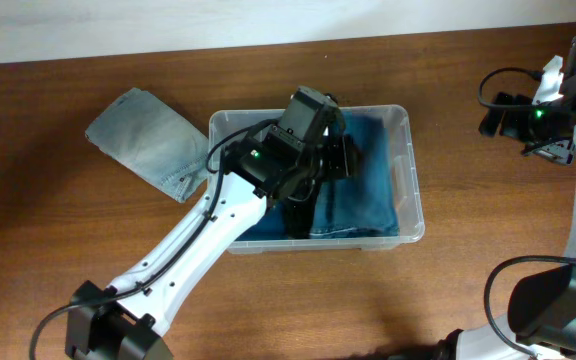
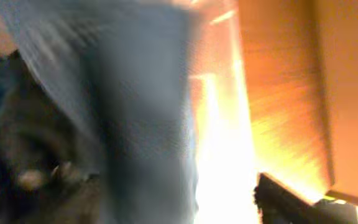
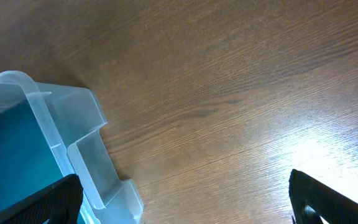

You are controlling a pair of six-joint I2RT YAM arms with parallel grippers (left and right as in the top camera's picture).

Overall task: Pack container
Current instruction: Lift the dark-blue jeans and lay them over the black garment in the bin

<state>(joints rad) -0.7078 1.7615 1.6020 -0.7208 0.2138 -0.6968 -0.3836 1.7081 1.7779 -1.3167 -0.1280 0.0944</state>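
The clear plastic container stands mid-table with folded blue jeans lying in it. My left gripper is above the container and the jeans. The left wrist view is heavily blurred: grey-blue fabric fills much of its left half, and one dark finger shows at the lower right, far from the left side, so the jaws look open. My right gripper hovers over bare table at the far right, wide open and empty. The container's corner and the blue jeans show at the left of the right wrist view.
A folded grey cloth lies on the wooden table left of the container, touching its corner. The white wall edge runs along the back. The right arm's cables hang at the far right.
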